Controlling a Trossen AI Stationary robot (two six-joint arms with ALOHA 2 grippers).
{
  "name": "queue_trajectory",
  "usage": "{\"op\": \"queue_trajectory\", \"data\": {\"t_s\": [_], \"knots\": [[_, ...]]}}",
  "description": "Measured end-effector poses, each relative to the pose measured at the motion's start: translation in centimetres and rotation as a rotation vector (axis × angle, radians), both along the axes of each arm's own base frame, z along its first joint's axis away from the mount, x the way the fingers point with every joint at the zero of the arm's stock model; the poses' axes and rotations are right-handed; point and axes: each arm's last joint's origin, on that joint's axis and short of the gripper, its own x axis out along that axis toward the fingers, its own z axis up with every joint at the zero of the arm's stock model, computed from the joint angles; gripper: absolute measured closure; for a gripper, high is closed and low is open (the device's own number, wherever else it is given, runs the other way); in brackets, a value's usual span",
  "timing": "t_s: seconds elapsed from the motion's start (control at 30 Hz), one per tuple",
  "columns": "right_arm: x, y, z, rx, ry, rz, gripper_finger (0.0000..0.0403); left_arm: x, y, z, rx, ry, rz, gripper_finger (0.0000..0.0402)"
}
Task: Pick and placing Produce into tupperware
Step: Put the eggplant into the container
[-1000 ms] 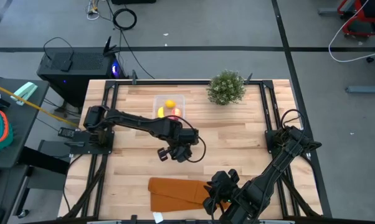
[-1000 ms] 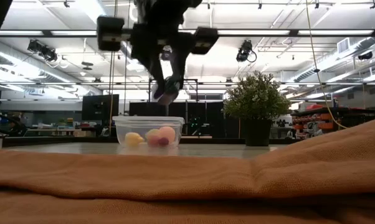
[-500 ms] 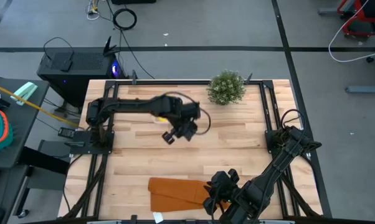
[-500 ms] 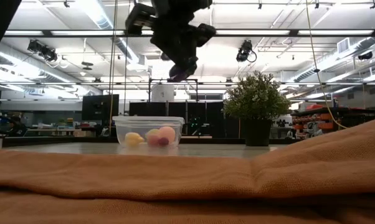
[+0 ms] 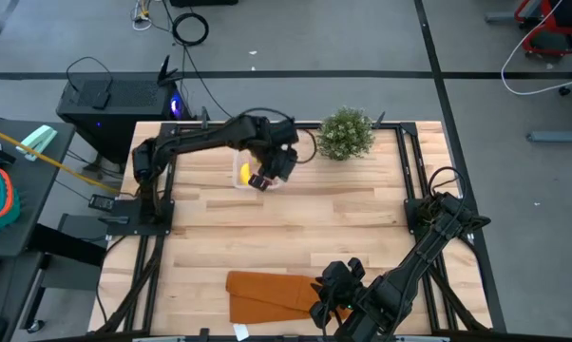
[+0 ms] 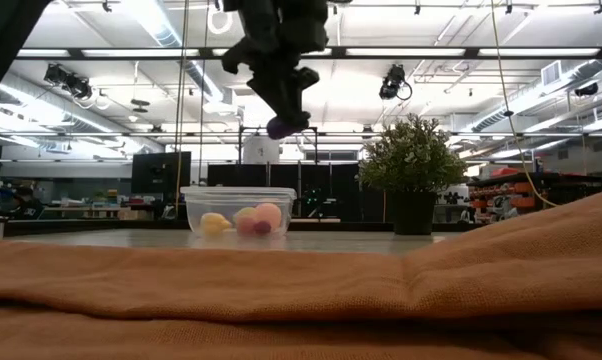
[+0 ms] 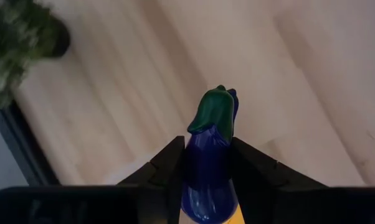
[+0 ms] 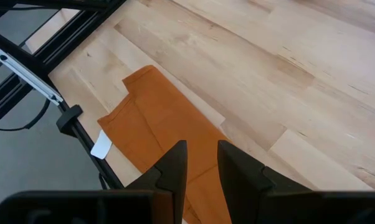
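Left gripper [image 6: 281,118] clamps a dark purple piece [image 7: 209,155] with green cap, hanging above the tupperware [image 6: 239,213]; it looks right over it, hard to confirm. Yellow and red-peach produce [image 6: 268,215] lie inside. Right gripper [image 8: 197,163], fingers slightly parted and empty, hovers over the orange cloth [image 8: 166,134].

glossy plastic eggplant [image 7: 207,168], pale wood table [image 5: 362,204], matt orange cloth [image 8: 162,130]

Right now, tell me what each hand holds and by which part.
The left hand grips a toy eggplant by its purple body, green cap pointing outward, above the tupperware. The right hand holds nothing.
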Motion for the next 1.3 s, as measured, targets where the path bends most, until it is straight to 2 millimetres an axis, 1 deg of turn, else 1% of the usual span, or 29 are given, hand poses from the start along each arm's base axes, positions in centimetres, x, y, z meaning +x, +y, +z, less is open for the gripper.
{"op": "queue_trajectory", "data": {"t_s": [0.4,0.57,0.73,0.9,1.07,1.17,1.3], "knots": [[0.0,0.0,0.0,0.007,0.004,0.000,0.0308,-2.3,6.3,0.0,-0.041,-0.001,0.304,0.0286],[0.0,0.0,0.0,0.007,0.004,0.000,0.0308,-3.8,8.6,-0.2,-0.096,0.014,0.494,0.0278],[0.0,0.0,0.0,0.007,0.004,0.000,0.0308,-5.4,10.4,-0.3,-0.165,0.047,0.710,0.0285],[0.0,0.0,0.0,0.007,0.004,0.001,0.0308,-6.5,11.0,-0.5,-0.225,0.099,0.880,0.0286],[0.0,0.0,0.0,0.005,0.005,0.002,0.0308,-6.4,10.8,-1.0,-0.283,0.103,1.045,0.0280],[0.0,0.0,0.0,0.005,0.006,0.003,0.0308,-6.4,10.5,-1.9,-0.311,0.120,1.130,0.0283],[0.0,0.0,0.0,0.005,0.006,0.003,0.0308,-6.4,10.1,-4.1,-0.342,0.153,1.231,0.0290]]}}
